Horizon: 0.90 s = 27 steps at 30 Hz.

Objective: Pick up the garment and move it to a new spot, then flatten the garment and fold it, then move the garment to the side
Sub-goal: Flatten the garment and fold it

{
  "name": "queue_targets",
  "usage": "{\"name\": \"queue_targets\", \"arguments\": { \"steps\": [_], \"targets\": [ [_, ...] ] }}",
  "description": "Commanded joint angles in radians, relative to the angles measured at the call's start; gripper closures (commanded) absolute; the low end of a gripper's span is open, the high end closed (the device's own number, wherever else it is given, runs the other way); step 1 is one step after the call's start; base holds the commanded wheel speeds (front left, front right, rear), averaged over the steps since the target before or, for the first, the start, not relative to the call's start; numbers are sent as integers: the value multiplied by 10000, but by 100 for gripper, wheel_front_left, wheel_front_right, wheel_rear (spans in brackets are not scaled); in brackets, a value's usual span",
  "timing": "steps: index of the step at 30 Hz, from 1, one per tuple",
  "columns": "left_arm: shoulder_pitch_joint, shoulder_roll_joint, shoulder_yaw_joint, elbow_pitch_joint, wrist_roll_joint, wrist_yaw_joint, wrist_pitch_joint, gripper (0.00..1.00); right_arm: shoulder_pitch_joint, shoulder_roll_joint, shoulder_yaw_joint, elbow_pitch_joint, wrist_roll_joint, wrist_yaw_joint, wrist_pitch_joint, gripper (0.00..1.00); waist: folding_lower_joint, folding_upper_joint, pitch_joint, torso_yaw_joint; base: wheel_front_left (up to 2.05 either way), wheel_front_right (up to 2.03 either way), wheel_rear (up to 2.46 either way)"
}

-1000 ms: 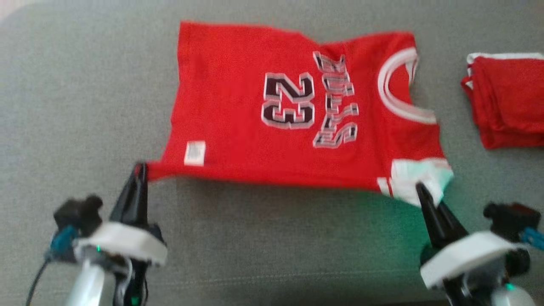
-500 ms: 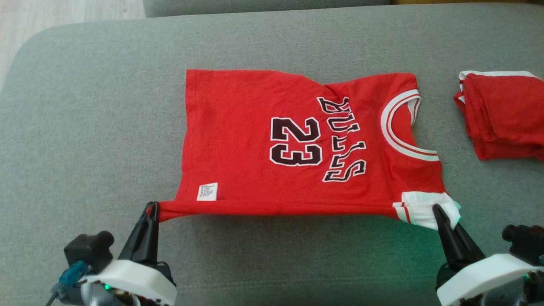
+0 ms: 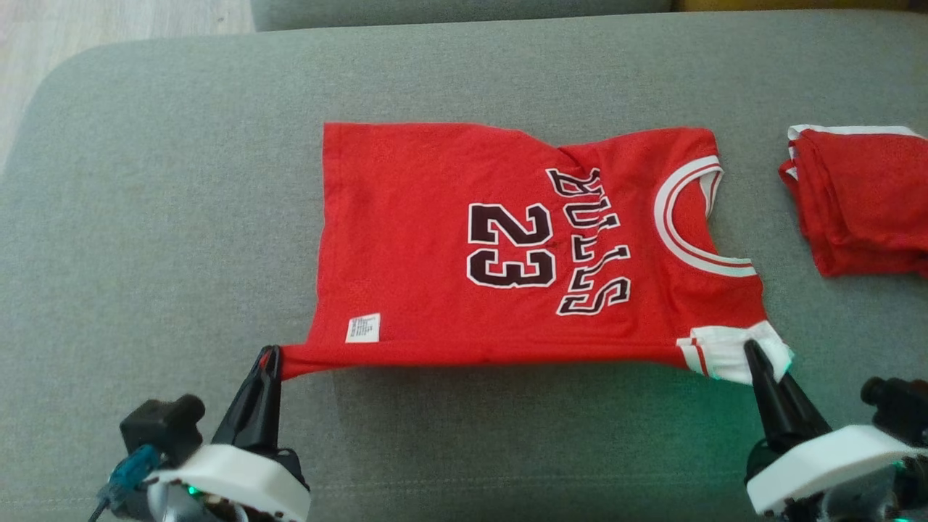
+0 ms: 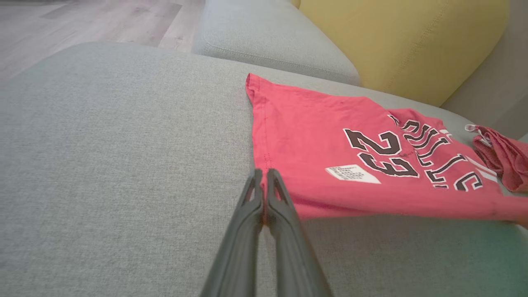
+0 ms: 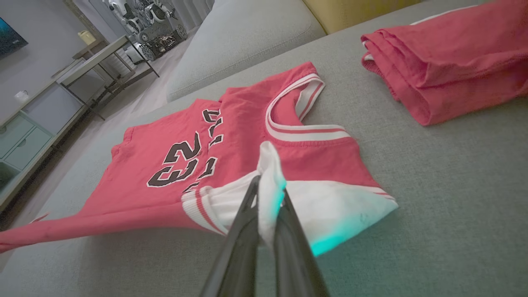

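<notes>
My left gripper pinches the jersey at a hem corner, my right gripper at its white trim. Light, limp cloth, I judge: corners hold best.

You had a wide grey upholstered seat before you, finely woven, its far left corner rounded and a seam running along its near edge. A red jersey lay spread near the middle of it, front up, with the hem toward the robot's left and the white-trimmed neck toward its right, numbered 23 in black. Most of it rested flat on the fabric. The near edge stood lifted off, pulled taut, and cast a shadow on the grey beneath. Well apart to the right, a folded red garment sat on the same seat. Behind it you could see a second grey cushion and a yellow cushion.
</notes>
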Motion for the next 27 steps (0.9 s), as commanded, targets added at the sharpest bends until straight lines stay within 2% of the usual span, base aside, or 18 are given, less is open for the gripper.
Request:
{"name": "queue_targets", "arguments": {
  "steps": [1, 5, 12, 18, 22, 27],
  "targets": [
    [-364, 82, 446, -348, -63, 45, -161, 100, -452, -111, 77, -347, -19, 65, -163, 100, 1, -1, -10, 19, 0, 0, 0],
    [-578, 179, 496, -582, -61, -14, -282, 100, -711, -111, 49, -677, -169, 65, -360, 100, 1, -1, -11, 29, 0, 0, 0],
    [-1986, 701, 727, -1601, 332, -138, -431, 100, -2201, -111, -183, -2131, -1081, 65, -469, 100, 1, -1, -98, 3, 0, 0, 0],
    [-3888, 1188, 1125, -3031, 631, -115, -224, 100, -4289, -328, -157, -3664, -1740, 65, -135, 100, 1, -1, -206, -40, 0, 0, 0],
    [-5330, 1432, 1162, -3525, 727, -213, 173, 100, -5692, -664, -94, -3948, -1781, 65, 223, 100, 1, -1, -207, -22, 0, 0, 0],
    [-6861, 1618, 1087, -3371, 646, -394, 750, 100, -7315, -971, -91, -3656, -1507, 65, 644, 100, 1, -1, -111, -86, 0, 0, 0]
  ]
}}
